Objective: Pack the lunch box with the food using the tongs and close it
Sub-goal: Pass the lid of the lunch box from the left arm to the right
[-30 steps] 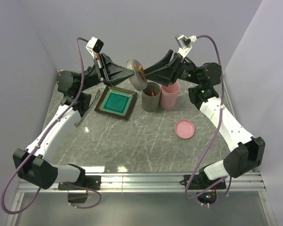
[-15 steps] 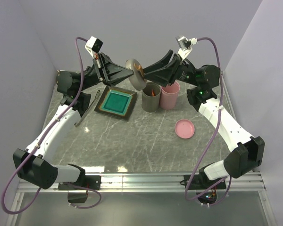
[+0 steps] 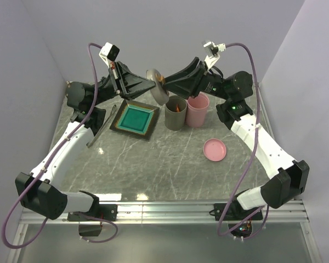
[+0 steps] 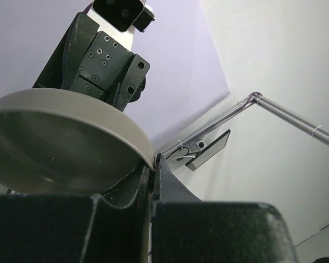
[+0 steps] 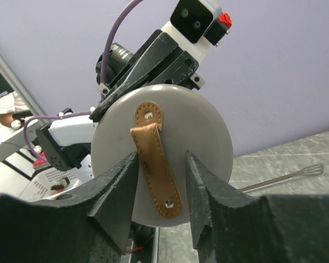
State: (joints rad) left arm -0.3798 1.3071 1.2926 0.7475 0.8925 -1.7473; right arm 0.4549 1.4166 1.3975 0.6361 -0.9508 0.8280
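My left gripper [image 3: 152, 84] is shut on the rim of a grey round lid [image 3: 158, 85] and holds it on edge in the air above the plate's far corner. In the left wrist view the lid [image 4: 55, 137] fills the left side, and the gripper [image 4: 153, 161] pinches its edge. My right gripper [image 5: 162, 164] faces the lid's top [image 5: 208, 131], open, with one finger on each side of the tan leather strap [image 5: 152, 139]. The grey lunch box cup [image 3: 176, 114] shows orange food [image 3: 179, 108] inside. The tongs [image 3: 102, 126] lie on the table left of the plate.
A square dark plate with a teal centre [image 3: 136, 119] sits at the back left. A pink cup [image 3: 198, 111] stands against the grey one. A pink lid [image 3: 215, 149] lies flat at centre right. Walls close in the table on both sides.
The right gripper has moved in towards the held lid, and its fingers have narrowed around the strap. The left gripper and the lid have stayed still.
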